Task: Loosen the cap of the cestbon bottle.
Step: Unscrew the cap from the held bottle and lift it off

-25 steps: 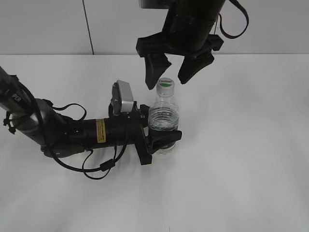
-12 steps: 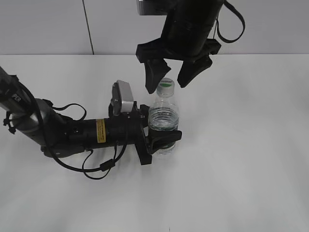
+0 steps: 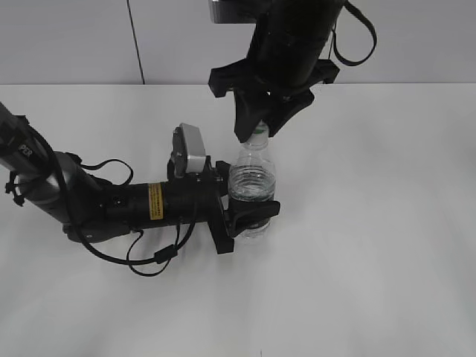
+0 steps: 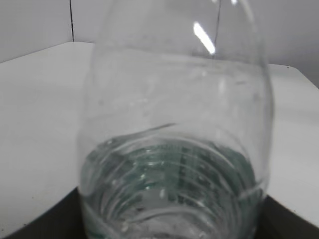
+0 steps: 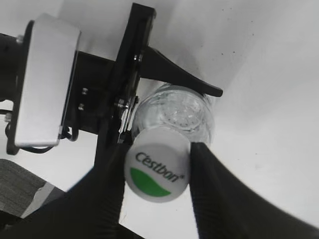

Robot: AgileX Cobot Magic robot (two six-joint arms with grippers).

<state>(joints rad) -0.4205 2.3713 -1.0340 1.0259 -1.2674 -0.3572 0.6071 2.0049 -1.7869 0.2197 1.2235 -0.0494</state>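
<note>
The cestbon bottle point(image 3: 251, 182) stands upright on the white table, clear and ribbed. My left gripper point(image 3: 247, 216) lies low on the table and is shut on the bottle's lower body; in the left wrist view the bottle point(image 4: 174, 149) fills the frame. My right gripper point(image 3: 257, 132) hangs above, pointing down, its fingers closed on the two sides of the cap point(image 5: 157, 171), white with a green leaf mark and "Cestbon". In the exterior view the cap point(image 3: 259, 131) is mostly hidden between the fingers.
The left arm point(image 3: 111, 201) lies across the table's left half with a silver camera block point(image 3: 190, 151) on its wrist. A grey wall with a dark seam point(image 3: 135, 41) stands behind the white table point(image 3: 372, 223).
My right gripper's fingers were spread open above the cap; they have come down and closed onto it. The left gripper and bottle have not moved.
</note>
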